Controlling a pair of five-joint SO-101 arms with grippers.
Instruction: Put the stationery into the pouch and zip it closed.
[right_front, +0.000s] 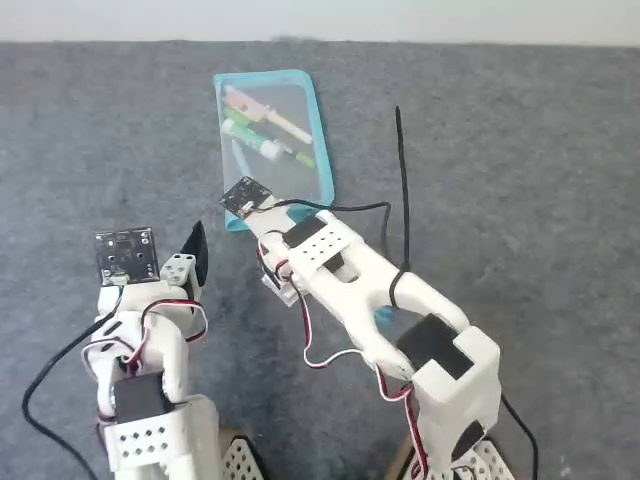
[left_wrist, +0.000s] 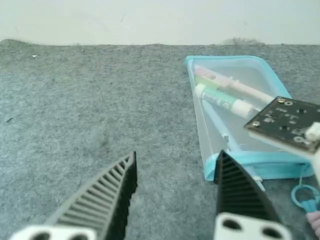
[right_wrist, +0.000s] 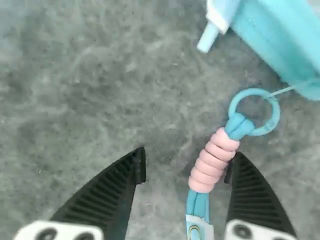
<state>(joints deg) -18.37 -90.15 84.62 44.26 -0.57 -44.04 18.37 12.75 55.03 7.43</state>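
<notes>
Item: translucent pouch (right_front: 295, 190) with teal edging, lying flat toward the far edge of the grey felt surface (right_front: 500, 150), about mid-width, its zipper end nearer the arms. Contents: stationery (right_front: 265, 125), several pens and markers, lying mostly slantwise inside. A white tip (right_wrist: 207, 37) pokes out at the near corner of the pouch; it may be a pen end not fully in, though the view is too tight to be sure. Zipper pull (right_wrist: 212, 162): a string of pink beads on a teal cord and ring, lying on the surface just off that corner. Right gripper (right_wrist: 189, 152): low over the pull, fingers spread, the beads between them and close against one finger, nothing pinched yet. Left gripper (left_wrist: 177, 156): fingers likewise spread and empty, near the pouch's near corner but apart from it. Hazards, as judged: with the beads so far to one side, a closing finger could nudge the pull away or catch only the thin cord, which would slip under tension. With nothing pinning the pouch, a tug on the pull would likely drag the light pouch across the felt instead of running the slider. If the white tip is indeed a pen end, the slider would jam against it and leave the mouth partly open.
</notes>
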